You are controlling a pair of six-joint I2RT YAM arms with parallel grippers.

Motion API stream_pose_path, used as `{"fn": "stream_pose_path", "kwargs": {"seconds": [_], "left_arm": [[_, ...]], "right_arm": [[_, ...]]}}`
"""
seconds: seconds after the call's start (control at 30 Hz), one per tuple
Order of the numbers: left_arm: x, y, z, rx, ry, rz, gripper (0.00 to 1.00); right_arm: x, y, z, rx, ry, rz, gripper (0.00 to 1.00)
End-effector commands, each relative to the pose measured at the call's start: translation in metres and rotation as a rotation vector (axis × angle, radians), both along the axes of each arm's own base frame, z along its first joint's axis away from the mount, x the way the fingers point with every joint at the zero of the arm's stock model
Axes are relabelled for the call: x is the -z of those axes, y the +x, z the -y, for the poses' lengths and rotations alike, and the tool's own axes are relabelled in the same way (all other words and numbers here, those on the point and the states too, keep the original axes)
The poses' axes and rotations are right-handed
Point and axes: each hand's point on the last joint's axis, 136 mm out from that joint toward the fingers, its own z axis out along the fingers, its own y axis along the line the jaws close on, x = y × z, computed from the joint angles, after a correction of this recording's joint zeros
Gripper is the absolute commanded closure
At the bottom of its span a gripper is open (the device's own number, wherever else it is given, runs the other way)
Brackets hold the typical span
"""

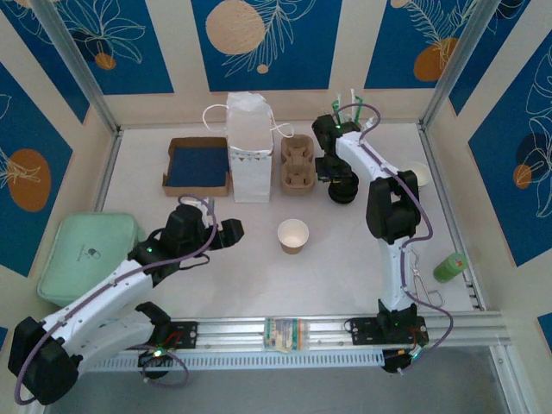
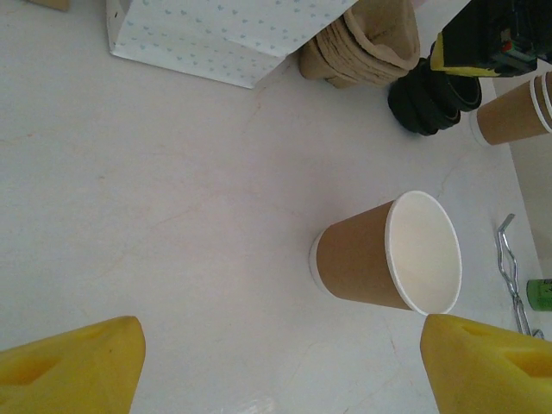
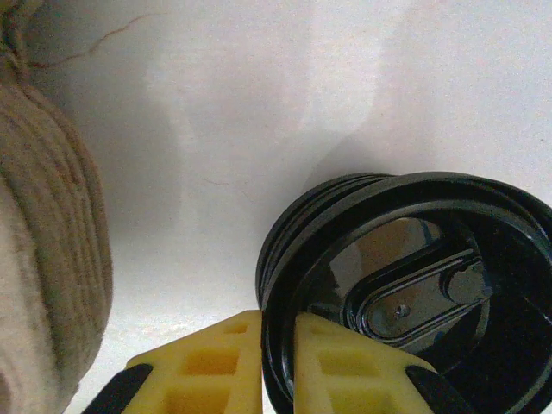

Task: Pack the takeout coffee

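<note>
The right pincer sits closest to its wrist camera, its jaws still closing over the rim of the top black lid on the stack of lids, which stands just beside the pulp cup carrier. The takeout coffee cup stands upright and lidless in the middle of the worktop, well apart from that stack and in front of the white paper bag, which stands upright at the back. The left pincer hangs empty to the left of the cup with its jaws spread wide, facing the cup's side. The step in hand looks like fetching a lid, so packing proper has not yet begun. The next move calls for lifting the one lid off the stack without dragging up the lid beneath, carrying it over the cup and pressing it down squarely on the white rim. A thin edge grip may let the lid tilt, and the empty cup could tip unless it is steadied.
</note>
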Motion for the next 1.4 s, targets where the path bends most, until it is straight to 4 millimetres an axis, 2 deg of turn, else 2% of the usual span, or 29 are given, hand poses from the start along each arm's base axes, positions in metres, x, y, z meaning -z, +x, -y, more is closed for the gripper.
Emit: {"fn": "stream_pose_path", "kwargs": {"seconds": [0.0,0.13,0.53,0.7,0.9,1.13,1.37], "left_arm": [[-0.003,0.001,-0.006,-0.003,0.026,0.023,0.17],[-0.006,0.001,-0.005,-0.001,0.023,0.029,0.16],[-0.025,0.006,0.002,0.011,-0.011,0.055,0.16],[-0.044,0.009,0.009,0.025,-0.058,0.077,0.16],[-0.084,0.011,0.023,0.059,-0.167,0.126,0.16],[-0.153,0.012,0.051,0.146,-0.396,0.204,0.17],[-0.220,0.015,0.058,0.191,-0.463,0.329,0.17]], "right_arm": [[-0.035,-0.004,-0.008,0.001,0.079,0.037,0.86],[-0.061,-0.008,-0.014,0.006,0.176,0.072,0.87],[-0.170,-0.036,-0.046,-0.052,0.593,0.249,0.89],[-0.210,-0.051,-0.063,-0.113,0.787,0.306,0.88],[-0.258,-0.068,-0.079,-0.175,1.038,0.343,0.89],[-0.318,-0.095,-0.095,-0.288,1.298,0.372,0.89],[-0.388,-0.126,-0.100,-0.436,1.495,0.470,0.90]]}}
